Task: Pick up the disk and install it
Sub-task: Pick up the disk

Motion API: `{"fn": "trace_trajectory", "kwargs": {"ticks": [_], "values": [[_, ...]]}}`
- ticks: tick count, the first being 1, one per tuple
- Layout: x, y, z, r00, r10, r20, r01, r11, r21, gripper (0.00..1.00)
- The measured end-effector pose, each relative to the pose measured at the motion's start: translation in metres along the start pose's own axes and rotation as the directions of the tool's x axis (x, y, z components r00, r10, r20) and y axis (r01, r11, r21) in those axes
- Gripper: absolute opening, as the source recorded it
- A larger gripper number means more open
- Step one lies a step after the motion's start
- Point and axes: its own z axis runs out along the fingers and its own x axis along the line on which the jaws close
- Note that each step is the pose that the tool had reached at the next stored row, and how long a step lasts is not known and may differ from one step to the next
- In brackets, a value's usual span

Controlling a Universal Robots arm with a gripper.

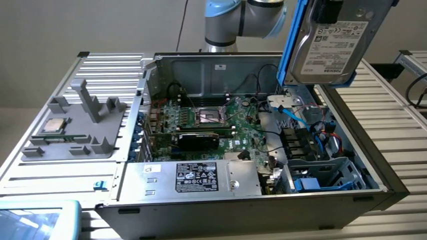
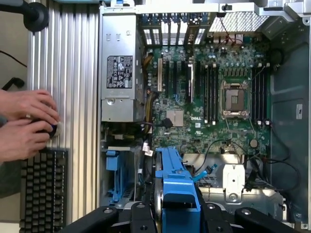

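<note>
The black gripper [image 2: 177,214] clamps the blue-framed grey-silver hard disk [image 1: 330,45] edgewise, apparently near-upright, arm raised above the open computer case [image 1: 375,165].

Open computer case [image 1: 267,212]: motherboard [image 1: 248,131], power supply [image 1: 193,176] inside; keyboard [image 2: 43,189] nearby.

My gripper [image 2: 177,213] holds the disk [image 1: 331,42] above the open computer case [image 1: 233,207], over its side at the exterior view's right. Beside the case, at the exterior view's left, 1 tray [image 1: 73,137] lies on the table [image 1: 113,65], with 1 chip [image 1: 53,125] on it.
</note>
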Motion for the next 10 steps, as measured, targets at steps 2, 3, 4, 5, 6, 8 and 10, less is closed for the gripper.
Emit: {"fn": "trace_trajectory", "kwargs": {"ticks": [2, 3, 4, 5, 6, 8, 10], "values": [[0.004, -0.0023, 0.0001, 1.0000, 0.000, -0.0001, 0.000, 1.0000, -0.0011, 0.37], [0.006, -0.0032, 0.0001, 1.0000, 0.000, -0.0001, 0.000, 1.0000, -0.0016, 0.37], [0.008, -0.0041, 0.0002, 1.0000, 0.000, -0.0002, 0.000, 1.0000, -0.0021, 0.37], [0.010, -0.0049, 0.0003, 1.0000, 0.000, -0.0002, 0.000, 1.0000, -0.0026, 0.37], [0.012, -0.0058, 0.0004, 1.0000, 0.000, -0.0002, 0.000, 1.0000, -0.0031, 0.37], [0.016, -0.0075, 0.0005, 1.0000, 0.000, -0.0002, 0.000, 1.0000, -0.0038, 0.37], [0.020, -0.0098, 0.0007, 1.0000, 0.000, -0.0001, 0.000, 1.0000, -0.0041, 0.37]]}}
